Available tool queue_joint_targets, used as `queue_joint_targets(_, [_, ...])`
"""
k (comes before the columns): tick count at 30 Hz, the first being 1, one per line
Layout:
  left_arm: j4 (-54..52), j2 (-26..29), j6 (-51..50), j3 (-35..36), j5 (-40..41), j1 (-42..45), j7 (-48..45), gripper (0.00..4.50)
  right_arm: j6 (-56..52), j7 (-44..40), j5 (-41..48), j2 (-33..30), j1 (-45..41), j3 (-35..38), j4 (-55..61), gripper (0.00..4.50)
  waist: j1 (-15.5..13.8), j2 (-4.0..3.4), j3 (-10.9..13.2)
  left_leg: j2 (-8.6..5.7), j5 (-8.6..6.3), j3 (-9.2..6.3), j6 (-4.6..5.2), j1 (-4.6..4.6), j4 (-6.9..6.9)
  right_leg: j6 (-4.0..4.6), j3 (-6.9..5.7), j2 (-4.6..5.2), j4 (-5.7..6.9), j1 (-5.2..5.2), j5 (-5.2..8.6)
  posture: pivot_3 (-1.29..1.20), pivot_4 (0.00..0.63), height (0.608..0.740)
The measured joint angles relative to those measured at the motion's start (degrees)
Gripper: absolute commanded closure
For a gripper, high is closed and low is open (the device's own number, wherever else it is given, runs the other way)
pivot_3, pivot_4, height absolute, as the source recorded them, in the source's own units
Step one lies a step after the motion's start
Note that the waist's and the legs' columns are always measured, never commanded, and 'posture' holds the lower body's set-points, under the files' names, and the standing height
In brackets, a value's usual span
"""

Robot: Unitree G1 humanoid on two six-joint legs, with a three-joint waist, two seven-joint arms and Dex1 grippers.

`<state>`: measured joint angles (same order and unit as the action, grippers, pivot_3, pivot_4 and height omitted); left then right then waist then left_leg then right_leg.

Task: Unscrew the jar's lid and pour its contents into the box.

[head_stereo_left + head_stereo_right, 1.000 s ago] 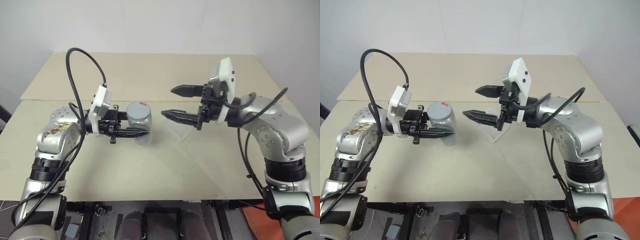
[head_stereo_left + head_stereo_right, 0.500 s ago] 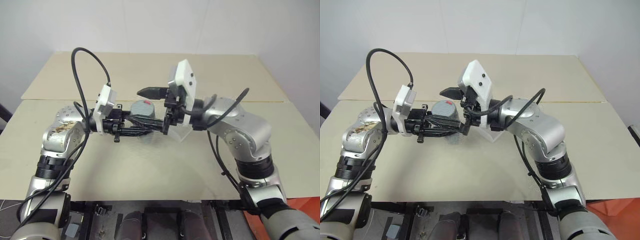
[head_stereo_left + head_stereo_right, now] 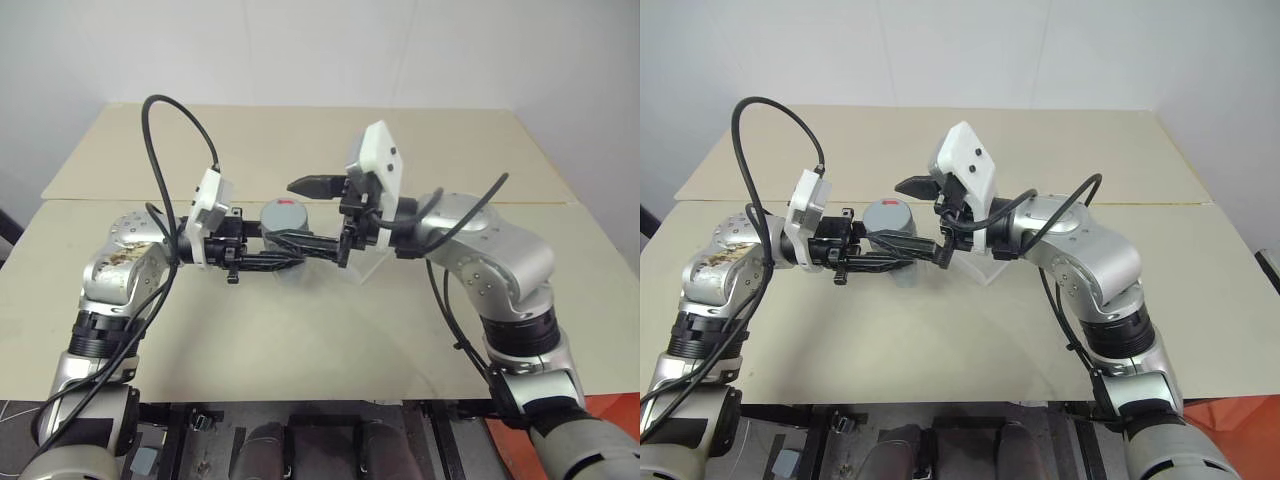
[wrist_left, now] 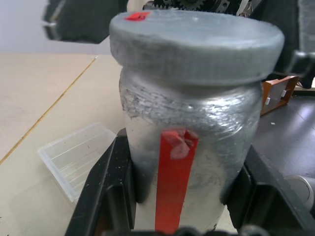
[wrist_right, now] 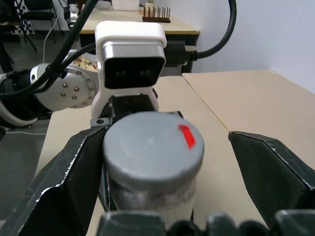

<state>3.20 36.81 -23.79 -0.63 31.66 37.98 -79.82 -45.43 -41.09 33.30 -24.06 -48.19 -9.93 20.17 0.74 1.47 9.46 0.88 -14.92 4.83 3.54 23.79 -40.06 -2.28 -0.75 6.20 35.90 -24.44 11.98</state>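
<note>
Left eye view has the left gripper [image 3: 268, 262] reaching level toward the right, over the middle of the beige table [image 3: 300, 340], with its two black fingers pinched on the sides of the jar [image 3: 283, 240]. The jar stands upright in that grip, held up off the table, and the grey lid [image 3: 284, 214] with a red mark is on top of it. In the left wrist view the fingers [image 4: 110, 187] press against the silver body of the jar [image 4: 197, 147] on both sides, below the lid [image 4: 197, 44], and a red strip of label runs down the side facing the camera.

The right gripper [image 3: 310, 212] points level toward the left, and its fingers are spread wide. One finger lies on the far side of the lid and the other on the near side, so the lid sits between them. The right wrist view shows the lid [image 5: 152, 147] in the middle, one finger [image 5: 64, 182] close beside it, whether touching I cannot tell, and the other finger [image 5: 275, 167] plainly apart from it.

The clear plastic box [image 3: 372, 263] rests on the table just to the right of the jar, partly behind the right gripper. The left wrist view shows the box [image 4: 74, 157] lying flat on the table past the jar.
</note>
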Motion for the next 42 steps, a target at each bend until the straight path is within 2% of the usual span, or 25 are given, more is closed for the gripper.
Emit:
queue_joint_targets(10, [-0.2, 1.3, -0.1, 1.7, 0.1, -0.5, -0.2, 2.57, 0.0, 0.1, 1.6, -3.7, 2.0, 3.1, 0.4, 0.05, -0.1, 0.00, 0.0, 0.01, -0.01, 0.00, 0.01, 0.00, 0.00, 0.00, 0.00, 0.00, -0.01, 0.01, 0.00, 0.00, 0.150, 0.740])
queue_joint_targets(20, [-1.6, 1.3, -0.1, 1.6, 0.2, -0.7, -1.6, 2.57, 0.0, 1.0, 1.2, -4.7, 2.9, 6.0, -0.6, 0.05, 0.0, 0.00, 0.0, 0.00, -0.01, 0.01, 0.01, 0.00, 0.01, 0.00, 0.01, 0.00, -0.02, 0.00, 0.00, 0.00, 0.150, 0.740])
queue_joint_targets(27, [-1.6, 1.3, -0.1, 1.6, 0.1, -0.7, -1.8, 2.57, 0.0, -5.2, 3.7, -8.7, 5.4, 6.5, 1.0, 0.05, -0.1, 0.00, 0.0, 0.01, -0.02, 0.00, 0.03, 0.00, 0.00, 0.00, 0.01, 0.00, -0.06, 0.03, 0.00, 0.00, 0.150, 0.740])
queue_joint_targets(30, [-1.6, 1.3, -0.1, 1.6, 0.1, -0.7, -1.7, 2.57, 0.0, -6.1, 6.4, -7.4, 5.3, 7.0, 2.8, 0.05, 0.1, 0.00, 0.0, 0.02, -0.02, -0.01, 0.03, -0.01, 0.00, 0.00, 0.01, 0.00, -0.05, 0.01, 0.00, 0.00, 0.150, 0.740])
queue_joint_targets(34, [-1.4, 0.8, -0.1, 1.3, 0.0, -0.7, -1.7, 2.57, -0.2, -3.9, 6.5, -3.4, 3.3, 6.0, 3.1, 0.05, 0.1, 0.00, 0.0, 0.02, 0.00, -0.01, 0.00, -0.02, -0.01, 0.00, 0.02, 0.00, -0.04, -0.01, 0.00, 0.00, 0.150, 0.740])
queue_joint_targets(42, [-1.1, 0.6, 0.0, 1.1, 0.0, -0.7, -1.8, 2.57, -0.9, -1.7, 5.8, 0.3, -0.1, 1.9, 2.6, 0.05, 0.0, 0.00, 0.0, 0.01, -0.01, -0.01, 0.01, 0.00, 0.00, 0.00, 0.00, 0.00, -0.01, 0.01, 0.00, 0.00, 0.150, 0.740])
